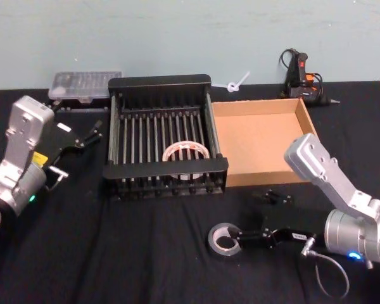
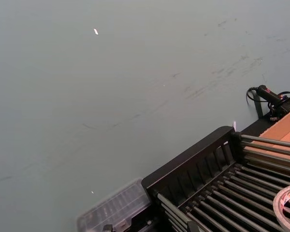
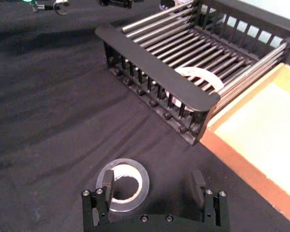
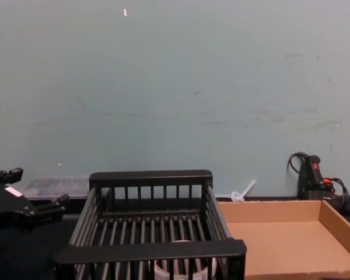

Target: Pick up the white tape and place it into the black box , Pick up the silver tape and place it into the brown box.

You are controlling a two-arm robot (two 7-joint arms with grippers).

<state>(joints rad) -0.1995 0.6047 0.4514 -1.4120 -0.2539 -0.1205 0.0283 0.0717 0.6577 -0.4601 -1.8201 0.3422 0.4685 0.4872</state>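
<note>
The black box [image 1: 166, 142] is taken as the landmark, standing on the black-covered table [image 1: 114, 253] near the wall. The white tape [image 1: 186, 154] is seen lying flat on the slatted floor inside it, close to the near wall and toward the right side. The brown box [image 1: 263, 140] is set just beside the black box on its right, touching or nearly touching, with its plain inside bare.

The silver tape [image 1: 225, 239] is found lying flat on the cloth in front of the black box, off its near right corner and apart from it. The right gripper [image 1: 250, 238] is held low over the cloth just to the right of that roll, with its fingers spread apart; in the right wrist view one finger [image 3: 106, 182] is seen over the silver tape [image 3: 123, 184] at the edge of its open core, while the other stands clear of the roll. Contact with the roll cannot be told.

The left gripper [image 1: 92, 134] is parked to the left of the black box, raised, with its fingers apart and nothing between them. A clear plastic case [image 1: 83, 86] lies behind the black box's far left corner, and a black tool with an orange trigger [image 1: 301, 79] rests behind the brown box.
</note>
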